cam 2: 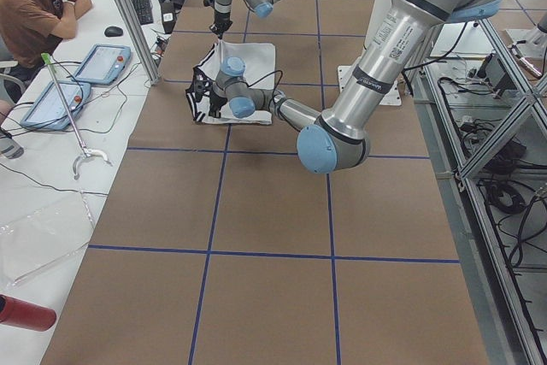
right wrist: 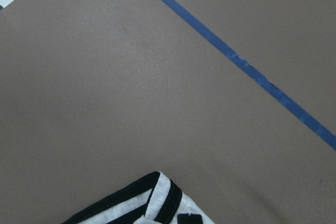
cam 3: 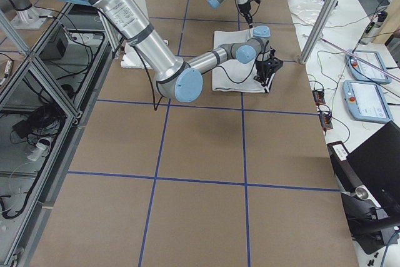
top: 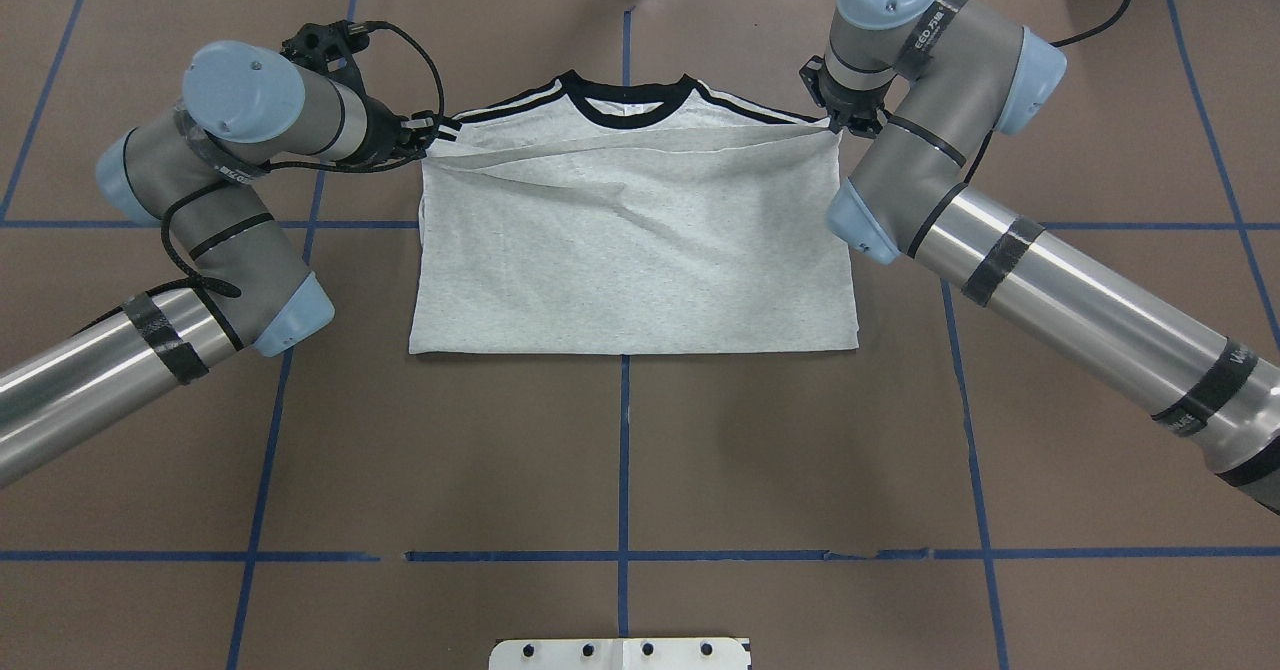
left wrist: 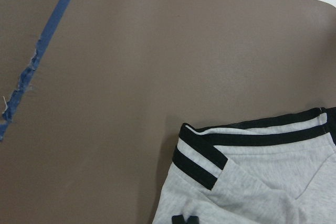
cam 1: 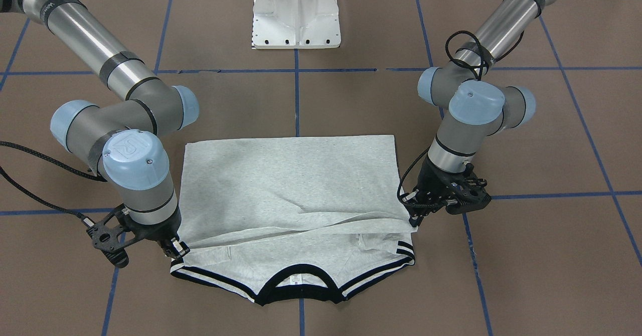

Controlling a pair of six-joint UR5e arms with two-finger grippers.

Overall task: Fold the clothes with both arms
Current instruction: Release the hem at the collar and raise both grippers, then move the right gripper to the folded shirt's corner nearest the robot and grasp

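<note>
The light grey T-shirt lies flat on the brown table, its lower half folded up over the chest. The black neckband and the striped shoulder trim still show past the folded edge. The print is hidden. In the overhead view the shirt lies between both arms. My left gripper is shut on one corner of the folded-over layer, low over the table. My right gripper is shut on the other corner. The left wrist view shows a striped shoulder. The right wrist view shows the other.
The white pedestal base stands behind the shirt on the robot's side. Blue tape lines cross the brown table. A seated operator and tablets are at a side desk past the table's far edge.
</note>
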